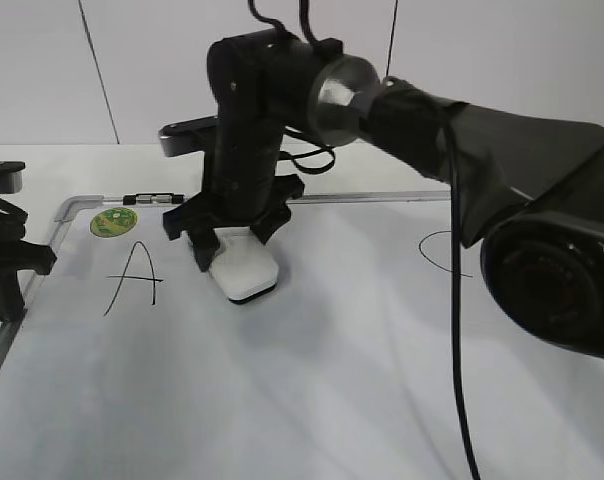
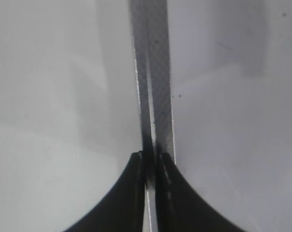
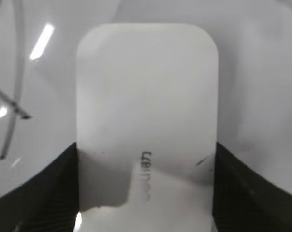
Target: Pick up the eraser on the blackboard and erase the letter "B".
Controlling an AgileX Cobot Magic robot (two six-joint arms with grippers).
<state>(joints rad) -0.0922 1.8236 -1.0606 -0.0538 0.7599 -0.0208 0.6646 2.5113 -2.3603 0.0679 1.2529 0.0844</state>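
**Eraser clamped, on the board**

My right gripper [image 1: 232, 250] has its jaws closed against both long sides of the eraser [image 3: 147, 121], which sits flat on the blackboard [image 1: 312, 380] near its far-left corner, just right of the "A" [image 1: 134, 277]. My left gripper [image 2: 151, 166] rests pinched together over the board's left frame edge.

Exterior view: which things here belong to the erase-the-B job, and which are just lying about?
Job:
- eraser, clamped in the right hand
- blackboard, where the eraser rests
- letter "B": not visible now

Lying about:
- letter "A"
- green magnet
- partial "C" stroke
- left hand, closed on the board's frame
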